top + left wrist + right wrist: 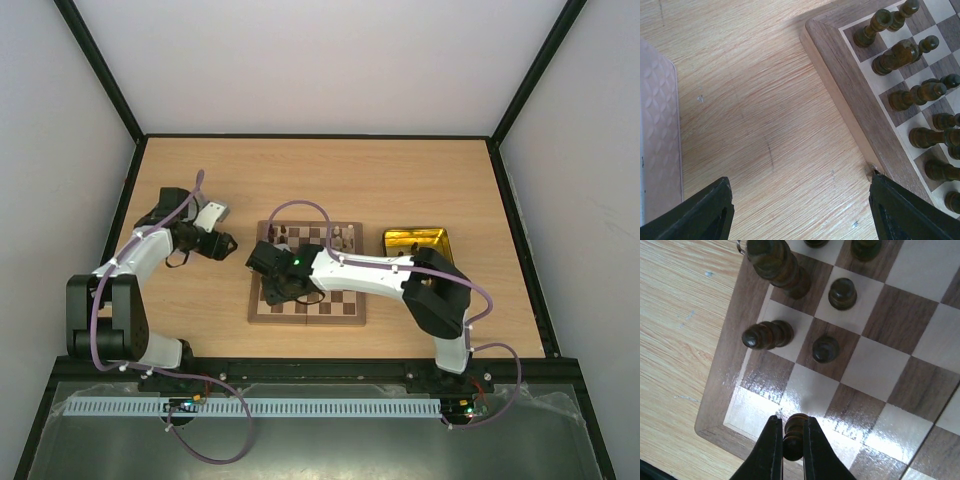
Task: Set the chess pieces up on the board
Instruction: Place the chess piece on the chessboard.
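The board lies at the table's middle; its left edge shows in the left wrist view and its near-left corner in the right wrist view. Several dark brown pieces stand along its left side, also in the right wrist view; cream pieces stand at the far right. My right gripper is shut on a dark brown piece, held just above the board's near-left corner squares. My left gripper is open and empty over bare table left of the board.
A shiny gold tin tray sits right of the board. A pale patterned box lies left of my left gripper, also seen from above. Black frame rails border the table.
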`<state>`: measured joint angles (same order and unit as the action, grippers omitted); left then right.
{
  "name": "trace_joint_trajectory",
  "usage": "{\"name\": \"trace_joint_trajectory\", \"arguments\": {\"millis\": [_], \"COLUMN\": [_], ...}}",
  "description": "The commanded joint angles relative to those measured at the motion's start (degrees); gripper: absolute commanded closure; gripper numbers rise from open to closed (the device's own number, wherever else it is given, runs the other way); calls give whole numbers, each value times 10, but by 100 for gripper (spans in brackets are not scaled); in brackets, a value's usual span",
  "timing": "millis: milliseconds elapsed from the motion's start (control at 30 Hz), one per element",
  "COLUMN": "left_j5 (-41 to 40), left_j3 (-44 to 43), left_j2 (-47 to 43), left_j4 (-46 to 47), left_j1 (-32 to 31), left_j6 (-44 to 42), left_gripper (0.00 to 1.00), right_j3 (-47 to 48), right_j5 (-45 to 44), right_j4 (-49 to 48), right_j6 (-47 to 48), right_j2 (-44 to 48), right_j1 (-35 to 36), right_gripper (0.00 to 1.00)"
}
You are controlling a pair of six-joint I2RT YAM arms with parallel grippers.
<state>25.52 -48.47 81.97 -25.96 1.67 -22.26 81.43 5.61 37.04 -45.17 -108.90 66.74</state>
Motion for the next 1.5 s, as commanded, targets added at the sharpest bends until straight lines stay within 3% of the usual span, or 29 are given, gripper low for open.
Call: {"name": "trace_joint_trajectory", "arguments": {"millis": [0,733,1467], "left_j5": [9,17,24], "left_j3": [0,2,6], "left_j2": [-15,-17,-19], "left_j4": [5,6,4], "left_j1": [7,11,18], "left_j6": [2,1,-2], "left_gripper": [25,25,25], "right_j3": [30,44,39], "right_j5": [-13,-31,-33], "right_j4": [16,26,20], "right_j6": [12,11,11], "right_j2": [-17,-31,-36], "right_j1": [4,4,4], "right_gripper": [98,98,90]}}
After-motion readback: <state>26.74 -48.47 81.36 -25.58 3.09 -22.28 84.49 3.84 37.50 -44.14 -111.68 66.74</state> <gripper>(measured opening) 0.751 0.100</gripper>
